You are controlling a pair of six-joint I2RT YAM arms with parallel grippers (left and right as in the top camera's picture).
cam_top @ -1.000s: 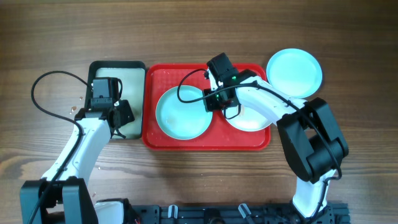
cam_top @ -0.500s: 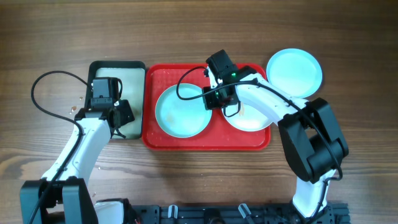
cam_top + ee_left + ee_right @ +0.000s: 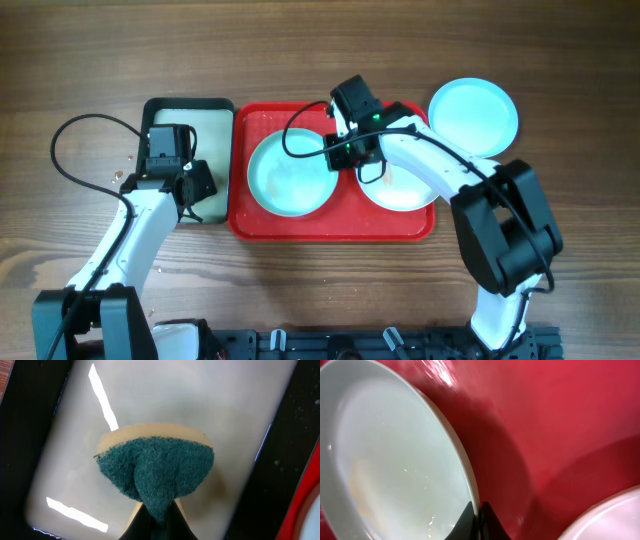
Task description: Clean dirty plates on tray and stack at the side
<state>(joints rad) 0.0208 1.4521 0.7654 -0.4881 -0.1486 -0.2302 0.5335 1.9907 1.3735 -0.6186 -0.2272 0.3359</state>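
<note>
Just above the red tray [image 3: 333, 230] is a pale turquoise plate [image 3: 285, 178] at the left, and on the tray lies a white plate [image 3: 402, 190] at the right. My right gripper [image 3: 341, 160] is shut on the turquoise plate's right rim [image 3: 465, 467], one finger on each side of the edge [image 3: 478, 512]. Another turquoise plate [image 3: 473, 117] rests on the table beyond the tray's right corner. My left gripper [image 3: 156, 517] is shut on a green and beige sponge [image 3: 155, 472], held over the black-rimmed tray [image 3: 190, 108].
The black-rimmed tray's pale inside [image 3: 165, 400] looks wet and shiny. It stands right against the red tray's left side. A cable [image 3: 70, 150] loops out to the left of my left arm. Bare wood table lies all round.
My right gripper has moved slightly up and left, and the turquoise plate in its grip has shifted with it. The left arm has not moved.
</note>
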